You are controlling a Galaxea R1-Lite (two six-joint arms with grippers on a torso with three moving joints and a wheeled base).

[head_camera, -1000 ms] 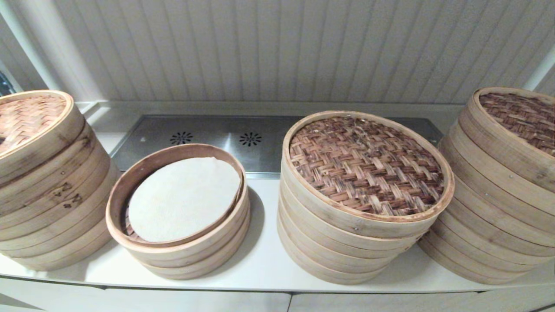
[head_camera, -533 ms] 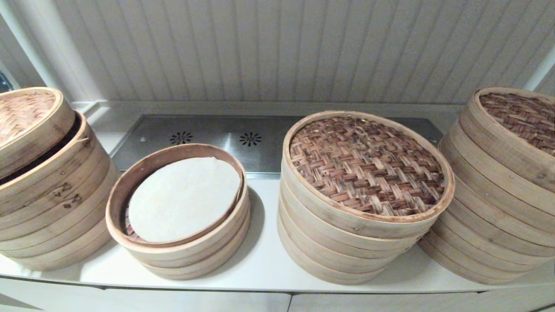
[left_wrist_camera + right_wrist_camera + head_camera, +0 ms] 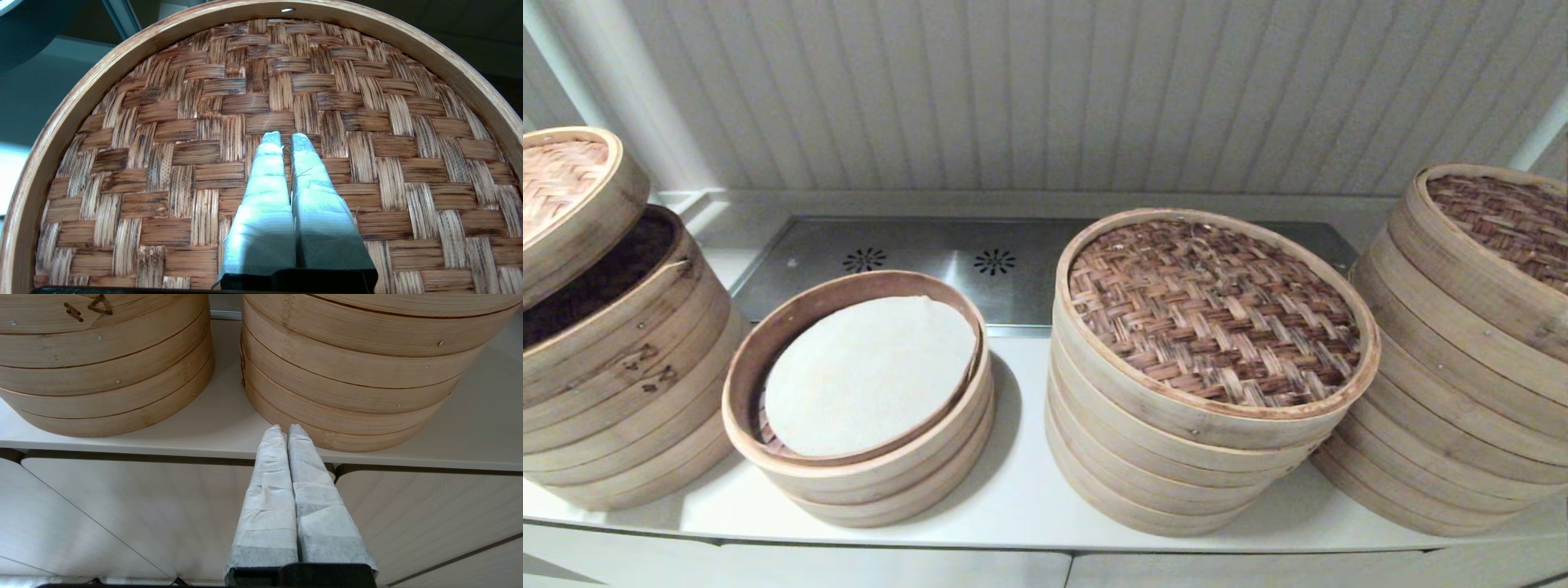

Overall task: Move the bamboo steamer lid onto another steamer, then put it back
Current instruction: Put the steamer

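- Head view: neither arm shows here. At the far left, the bamboo steamer lid, round with a pale rim and woven top, is raised and tilted above the left steamer stack, whose dark inside is exposed. Beside it, a low open steamer holds a white round liner. Two taller lidded stacks stand to the right on the white counter.
- Left wrist view: the left gripper, fingers wrapped in pale cloth, is pressed together against the lid's brown basket-weave; what it pinches is hidden.
- Right wrist view: the right gripper, closed and empty, hangs below the counter edge, facing smooth banded steamer walls.
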